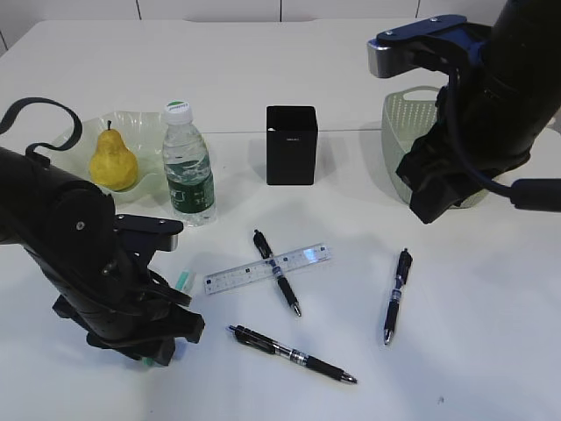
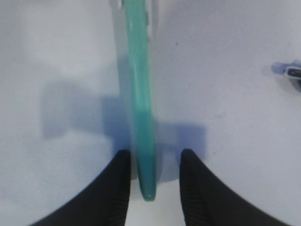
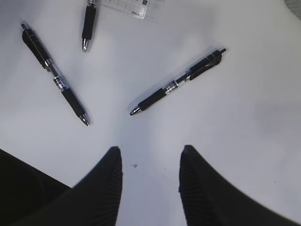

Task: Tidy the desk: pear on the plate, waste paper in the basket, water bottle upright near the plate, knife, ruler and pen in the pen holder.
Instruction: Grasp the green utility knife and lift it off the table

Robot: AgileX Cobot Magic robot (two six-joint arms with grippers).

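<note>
Here the left fingers (image 2: pixel 117 188) straddle the teal knife (image 2: pixel 141 108) unclosed; the right fingers (image 3: pixel 110 183) hang spread.

White worktop (image 1: pixel 491 351) under even indoor light

Spread matte and pale across nearly the whole exterior view, marked only by soft, short shadows and one tiny dark speck near the front right. Ended at a far edge, backed there by a strip of white panelling (image 1: pixel 210 9) split by thin dark vertical seams. Looked faintly bluish in both wrist views.
</note>
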